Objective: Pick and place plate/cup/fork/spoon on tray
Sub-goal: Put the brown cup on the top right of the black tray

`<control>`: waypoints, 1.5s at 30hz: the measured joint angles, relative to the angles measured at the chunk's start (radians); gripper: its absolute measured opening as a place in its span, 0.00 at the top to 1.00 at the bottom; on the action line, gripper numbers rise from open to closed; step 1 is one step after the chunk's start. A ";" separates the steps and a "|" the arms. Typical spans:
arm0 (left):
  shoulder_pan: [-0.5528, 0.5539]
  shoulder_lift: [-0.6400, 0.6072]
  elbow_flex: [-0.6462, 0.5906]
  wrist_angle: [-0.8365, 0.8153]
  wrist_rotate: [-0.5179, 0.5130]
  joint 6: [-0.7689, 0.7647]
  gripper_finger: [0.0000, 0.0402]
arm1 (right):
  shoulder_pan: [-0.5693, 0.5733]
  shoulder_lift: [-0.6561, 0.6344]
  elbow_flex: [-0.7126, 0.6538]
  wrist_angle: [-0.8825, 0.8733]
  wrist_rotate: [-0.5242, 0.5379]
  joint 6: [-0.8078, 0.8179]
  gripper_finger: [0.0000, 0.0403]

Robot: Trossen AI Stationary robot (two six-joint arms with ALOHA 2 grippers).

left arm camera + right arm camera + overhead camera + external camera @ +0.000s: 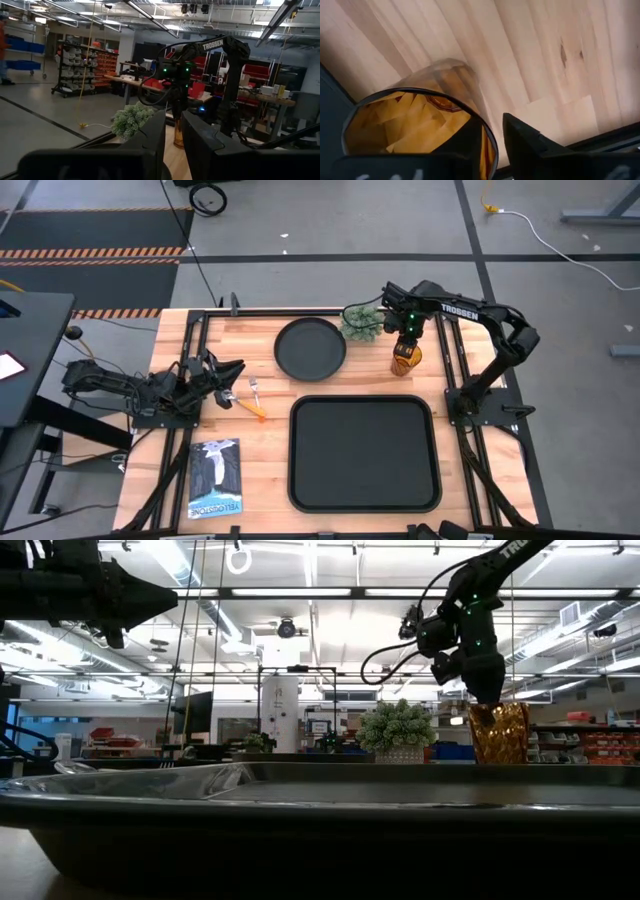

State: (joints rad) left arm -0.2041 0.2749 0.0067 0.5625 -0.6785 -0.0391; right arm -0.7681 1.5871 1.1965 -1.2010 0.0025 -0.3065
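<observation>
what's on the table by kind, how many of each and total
black dishes: 2, the round matte-black plate and the large rounded-square black tray
translucent amber cup: 1, the right gripper closing on its rim
metal cutlery: 2, fork and orange-handled spoon
small green plant: 1
printed booklet: 1
total: 7

Spoon's head tucked under left pincer (pixel 222 375) in high view, orange handle showing. Fork (pixel 257 399) tiny there, tines barely readable. Low view: tray (pixel 300 815) rim fills foreground, hides tabletop and cup (pixel 498 733) base; plate not visible behind it. Right wrist view: cup (pixel 415 127) cut off at edge, one finger (pixel 470 145) covers part of rim. Left wrist view: cup (pixel 178 135) mostly hidden behind own fingers (pixel 200 145).
</observation>
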 joint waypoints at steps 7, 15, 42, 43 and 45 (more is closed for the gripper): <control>0.000 0.000 0.000 0.000 0.000 -0.001 0.83 | 0.000 0.000 0.000 -0.005 -0.025 -0.002 0.90; 0.000 0.000 0.000 0.002 -0.001 -0.001 0.83 | 0.001 -0.001 0.000 -0.009 -0.034 -0.004 0.95; 0.000 0.000 0.000 0.002 -0.043 -0.002 0.83 | 0.070 -0.037 0.062 -0.119 -0.049 0.051 0.95; 0.000 0.000 0.000 0.002 -0.043 -0.002 0.83 | 0.075 -0.037 0.079 -0.131 -0.049 0.058 0.95; 0.000 0.000 0.000 0.001 -0.043 -0.002 0.83 | 0.086 -0.038 0.112 -0.138 -0.049 0.069 0.95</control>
State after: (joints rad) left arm -0.2043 0.2746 0.0068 0.5630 -0.7212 -0.0406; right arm -0.6825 1.5494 1.3084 -1.3391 -0.0463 -0.2379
